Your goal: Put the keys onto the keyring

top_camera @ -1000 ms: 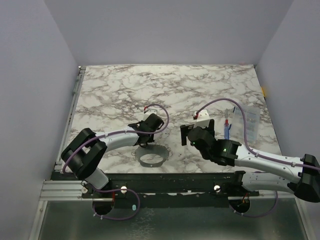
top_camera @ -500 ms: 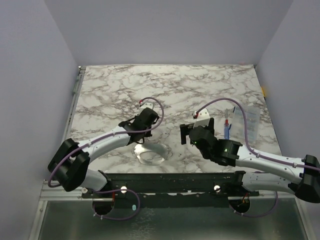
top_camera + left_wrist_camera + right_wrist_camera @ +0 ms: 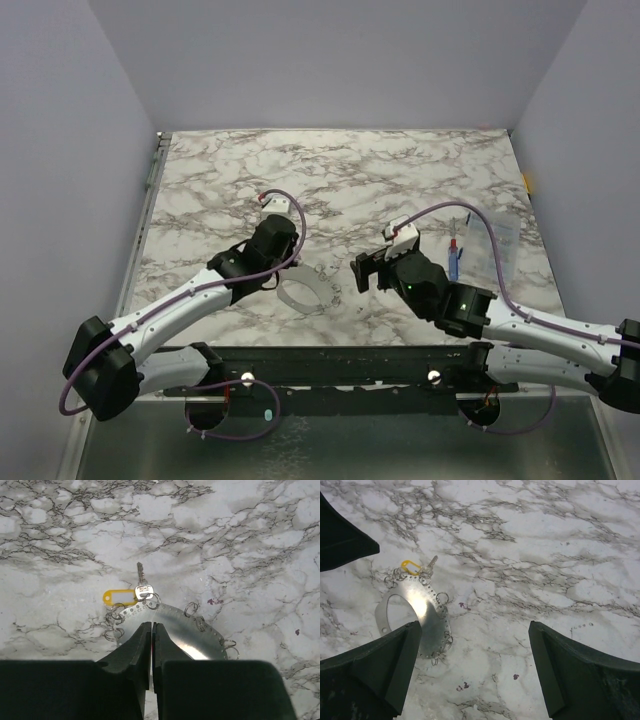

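Note:
A small silvery key (image 3: 141, 580) lies on the marble with a yellow tag (image 3: 119, 598) and a thin wire keyring (image 3: 153, 601) at its head, touching the far rim of a grey metal disc (image 3: 175, 627). Several more wire rings hang from holes along the disc's rim. My left gripper (image 3: 151, 625) is shut, its tips over the disc's far part, with nothing visible between them. The right wrist view shows the key (image 3: 431, 563), the tag (image 3: 410, 566) and the disc (image 3: 422, 611) to the left of my open, empty right gripper (image 3: 475, 626).
The disc (image 3: 298, 298) lies between my left gripper (image 3: 282, 280) and my right gripper (image 3: 362, 270). A blue-and-red pen-like stick (image 3: 456, 258) and a clear plastic bag (image 3: 498, 245) lie at the right. Grey walls enclose the marble table.
My left arm has risen, and the disc has slid away from the near edge. My right gripper has shifted slightly left and forward.

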Robot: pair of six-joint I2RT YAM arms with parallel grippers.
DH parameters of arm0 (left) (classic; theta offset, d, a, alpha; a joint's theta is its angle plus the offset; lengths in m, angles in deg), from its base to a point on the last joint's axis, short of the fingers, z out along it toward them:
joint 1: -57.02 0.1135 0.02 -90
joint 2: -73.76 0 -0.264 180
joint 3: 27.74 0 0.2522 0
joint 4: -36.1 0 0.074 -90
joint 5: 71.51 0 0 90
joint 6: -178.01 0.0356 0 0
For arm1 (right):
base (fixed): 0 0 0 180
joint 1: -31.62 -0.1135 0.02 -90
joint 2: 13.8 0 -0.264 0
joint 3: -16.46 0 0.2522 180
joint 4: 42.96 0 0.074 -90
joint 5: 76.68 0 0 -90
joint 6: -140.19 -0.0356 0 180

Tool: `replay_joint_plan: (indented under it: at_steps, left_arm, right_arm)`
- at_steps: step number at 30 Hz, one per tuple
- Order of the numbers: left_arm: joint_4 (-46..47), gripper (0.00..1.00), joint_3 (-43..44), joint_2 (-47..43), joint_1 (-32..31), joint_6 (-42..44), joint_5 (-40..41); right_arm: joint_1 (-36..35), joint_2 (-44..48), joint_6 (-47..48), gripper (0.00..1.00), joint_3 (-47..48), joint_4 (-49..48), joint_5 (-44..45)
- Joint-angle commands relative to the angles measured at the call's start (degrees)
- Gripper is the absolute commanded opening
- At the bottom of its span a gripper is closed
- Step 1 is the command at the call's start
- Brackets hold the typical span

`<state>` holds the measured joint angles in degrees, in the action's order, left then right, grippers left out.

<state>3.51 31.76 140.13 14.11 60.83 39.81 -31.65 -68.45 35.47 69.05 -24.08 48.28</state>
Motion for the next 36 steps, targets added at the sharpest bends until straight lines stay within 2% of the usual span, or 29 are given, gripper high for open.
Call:
replay_joint_plan:
  at_steps: [1,4,6,11,17,21,23,26,28,31,33,36]
  left_arm:
    - [2.0,0.18,-1.7,-1.5,0.0,0.3,1.4]
    - [2.4,0.38,-2.6,0.5,0.1,0.5,0.6]
    - [2.9,0.44,-3.2,2.4,0.1,0.7,0.7]
    - [2.9,0.44,-2.9,7.0,0.1,0.0,0.1]
    - [2.0,0.44,-4.3,7.9,0.0,-1.0,-9.7]
    - [-0.1,0.44,-6.2,7.2,-1.7,-2.3,-10.9]
    - [-1.4,0.44,-6.0,5.7,-2.1,-2.4,-11.5]
    - [-5.0,0.43,-2.7,3.4,-2.2,1.7,-13.8]
    - [-10.1,0.43,1.0,2.4,-2.2,6.9,-11.0]
    - [-13.2,0.42,3.1,1.1,-2.1,11.9,1.1]
    - [-12.9,0.42,2.7,-0.2,-2.1,12.7,9.1]
    - [-10.7,0.42,1.5,-2.5,-1.9,11.4,11.9]
  right_arm:
    - [0.1,0.7,3.4,1.00,-1.1,-4.6,-3.8]
    - [0.1,-0.1,3.1,1.00,-0.6,-4.0,-3.8]
    - [0.1,-0.7,2.2,1.00,-0.1,-2.8,-3.4]
    - [0.1,-1.3,-0.6,1.00,-0.4,-0.1,-2.9]
    - [0.1,-1.7,-6.3,0.94,-1.9,1.3,-5.0]
    - [0.1,-4.6,-12.1,0.85,-4.4,-2.4,-12.9]
    - [0.0,-7.2,-14.9,0.83,-4.7,-4.3,-17.2]
    - [0.0,-11.6,-17.0,0.81,-4.9,-9.7,-23.8]
    - [0.0,-15.0,-17.4,0.78,-4.1,-12.2,-27.9]
    - [0.0,-20.8,-18.1,0.74,-1.5,-14.4,-32.2]
    - [0.0,-24.0,-18.6,0.73,0.3,-15.5,-33.4]
    - [0.0,-28.7,-19.4,0.72,2.3,-17.8,-34.4]
